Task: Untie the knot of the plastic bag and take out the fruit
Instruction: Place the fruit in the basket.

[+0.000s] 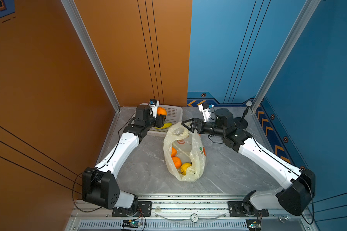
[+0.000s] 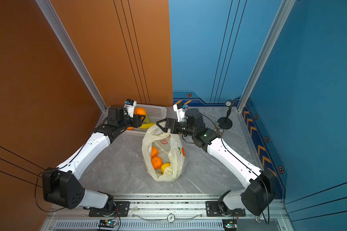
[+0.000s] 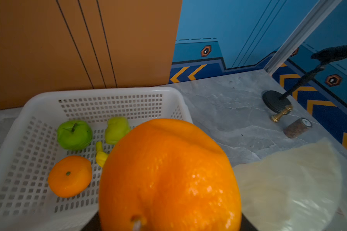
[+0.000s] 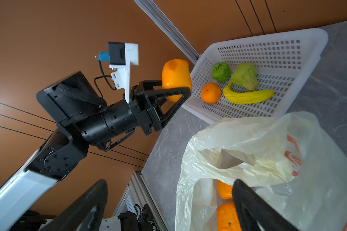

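The plastic bag (image 1: 197, 160) (image 2: 176, 160) lies mid-table with its mouth gaping; the knot is out of view. Inside it show two oranges (image 1: 176, 162) (image 1: 173, 152) and a yellow citrus (image 1: 185, 168). My left gripper (image 1: 162, 118) (image 4: 176, 86) is shut on a large orange (image 3: 168, 176) (image 4: 175, 74), held above the near rim of the white basket (image 1: 172, 112) (image 3: 100, 92). My right gripper (image 1: 185, 125) (image 4: 168, 200) stands open over the bag's far end, one finger at the plastic, nothing between its jaws.
The basket holds a green apple (image 3: 74, 135), a green pear (image 3: 116, 130), a small orange (image 3: 69, 176) and a banana (image 4: 248, 97). A black round-based stand (image 1: 241, 122), a brass piece (image 3: 281, 116) and a cork cylinder (image 3: 297, 128) sit at the back right. Walls close in on three sides.
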Action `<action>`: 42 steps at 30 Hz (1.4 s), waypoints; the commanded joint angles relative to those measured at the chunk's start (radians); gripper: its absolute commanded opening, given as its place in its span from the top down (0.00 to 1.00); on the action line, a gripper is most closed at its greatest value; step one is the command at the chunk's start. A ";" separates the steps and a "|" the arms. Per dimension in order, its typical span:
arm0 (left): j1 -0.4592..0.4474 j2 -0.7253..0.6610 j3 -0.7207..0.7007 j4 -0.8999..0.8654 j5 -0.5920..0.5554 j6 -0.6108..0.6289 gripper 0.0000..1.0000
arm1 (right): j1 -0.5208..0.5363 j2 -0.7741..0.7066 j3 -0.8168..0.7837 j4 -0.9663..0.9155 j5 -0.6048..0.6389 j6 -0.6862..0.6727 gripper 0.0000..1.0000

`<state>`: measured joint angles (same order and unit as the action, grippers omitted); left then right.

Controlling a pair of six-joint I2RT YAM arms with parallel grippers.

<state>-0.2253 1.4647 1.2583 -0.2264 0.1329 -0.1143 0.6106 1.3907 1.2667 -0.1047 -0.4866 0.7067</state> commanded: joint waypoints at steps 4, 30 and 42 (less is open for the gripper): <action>0.056 0.150 0.157 -0.256 -0.123 -0.075 0.61 | 0.017 -0.028 0.000 -0.052 0.045 -0.048 0.01; 0.067 0.781 0.809 -0.825 -0.238 -0.065 0.59 | 0.031 -0.046 0.005 -0.133 0.097 -0.079 0.00; 0.067 0.917 0.931 -0.891 -0.239 -0.044 0.42 | 0.033 -0.064 -0.001 -0.147 0.113 -0.088 0.00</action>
<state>-0.1524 2.3631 2.1696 -1.0676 -0.0917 -0.1734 0.6361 1.3563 1.2667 -0.2291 -0.3954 0.6430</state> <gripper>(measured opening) 0.595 0.998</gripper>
